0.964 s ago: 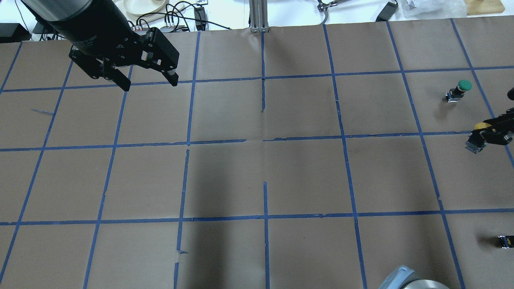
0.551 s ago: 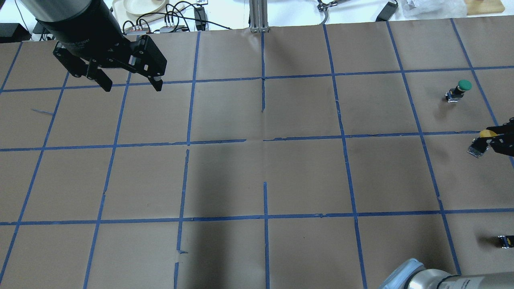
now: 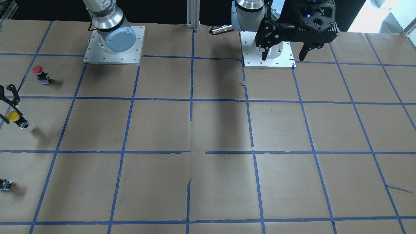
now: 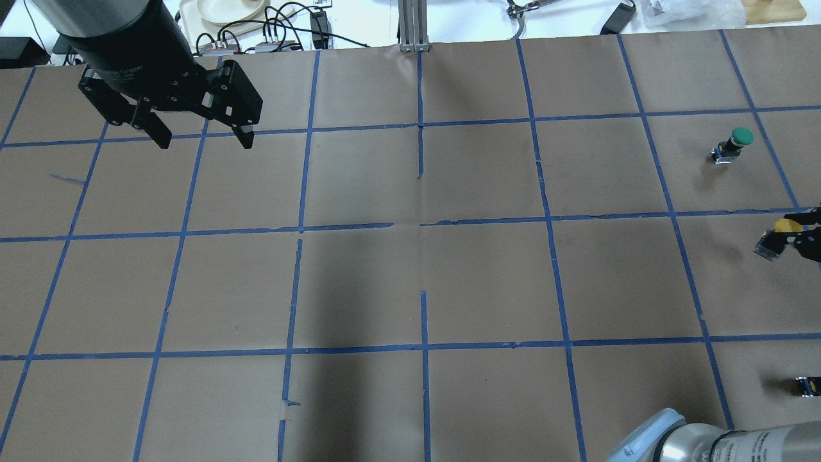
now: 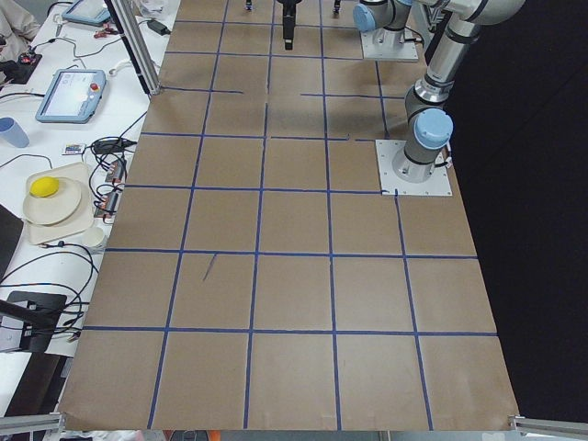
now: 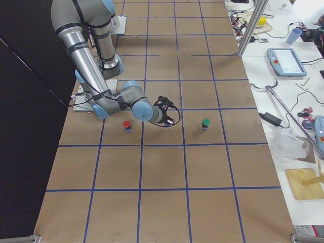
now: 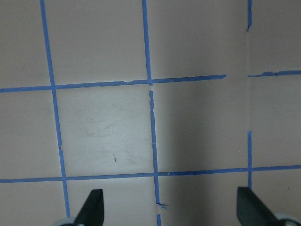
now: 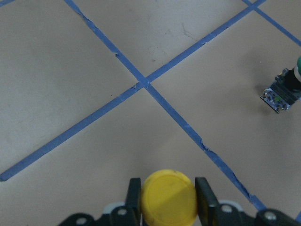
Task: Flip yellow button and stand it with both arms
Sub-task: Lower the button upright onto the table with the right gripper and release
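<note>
Currently right gripper clamped on yellow button, fingers either side of its cap, held tilted above the brown-paper table near its right edge, green-capped button nearby; left gripper well apart, 2 fingers spread wide.
</note>
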Controlling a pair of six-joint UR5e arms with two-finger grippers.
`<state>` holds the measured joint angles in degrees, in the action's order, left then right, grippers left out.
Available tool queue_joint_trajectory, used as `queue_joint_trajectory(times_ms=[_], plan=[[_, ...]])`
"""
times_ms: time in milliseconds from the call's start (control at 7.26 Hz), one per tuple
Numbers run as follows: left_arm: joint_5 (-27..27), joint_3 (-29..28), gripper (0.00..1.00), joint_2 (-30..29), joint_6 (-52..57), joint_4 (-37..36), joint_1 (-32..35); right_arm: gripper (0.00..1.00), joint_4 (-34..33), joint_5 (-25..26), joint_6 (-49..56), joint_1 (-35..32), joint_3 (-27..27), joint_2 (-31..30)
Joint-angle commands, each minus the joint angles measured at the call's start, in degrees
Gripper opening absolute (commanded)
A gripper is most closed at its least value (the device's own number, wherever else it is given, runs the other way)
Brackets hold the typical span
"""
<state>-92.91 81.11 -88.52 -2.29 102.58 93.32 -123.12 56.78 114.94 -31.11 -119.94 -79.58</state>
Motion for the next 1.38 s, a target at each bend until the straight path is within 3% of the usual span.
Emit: queue_joint_trajectory(times_ms=[0, 138, 413, 551, 688, 826, 1101, 1239], plan=[[0.18, 0.54, 1.00, -0.25, -2.79, 0.96, 0.02, 0.14, 0.33, -0.45, 5.90, 0.26, -0.03, 1.44], [0.45, 0.54, 1.00, -0.08, -3.94, 0.87, 0.10, 0.16, 0.33, -0.36, 6.26, 0.35, -0.03, 1.62], [0.63, 0.02, 1.00, -0.25, -4.65, 0.61, 0.54, 0.36, 0.25, -0.36, 6.18, 0.35, -0.04, 2.76], [0.63, -0.24, 1.00, 0.01, -3.61, 0.52, 0.98, 0.37, 0.25, -0.36, 6.17, 0.35, -0.03, 3.81], [0.89, 0.36, 1.00, 0.10, -0.55, -0.26, -0.23, 0.81, 0.25, -0.53, 5.22, 0.35, -0.12, 4.00], [0.89, 1.76, 1.00, 0.10, 0.43, -2.19, -1.29, 0.99, 0.16, -0.45, 1.47, 0.26, 0.14, 3.65], [0.80, 6.67, 1.00, 0.54, 0.70, -5.25, -4.62, 1.00, 0.16, 0.69, -2.96, 0.26, 0.75, 2.51], [0.98, 7.83, 1.00, 0.54, 2.80, -8.59, -5.68, 1.00, 0.24, 3.66, -9.49, 0.09, 1.37, 0.50]])
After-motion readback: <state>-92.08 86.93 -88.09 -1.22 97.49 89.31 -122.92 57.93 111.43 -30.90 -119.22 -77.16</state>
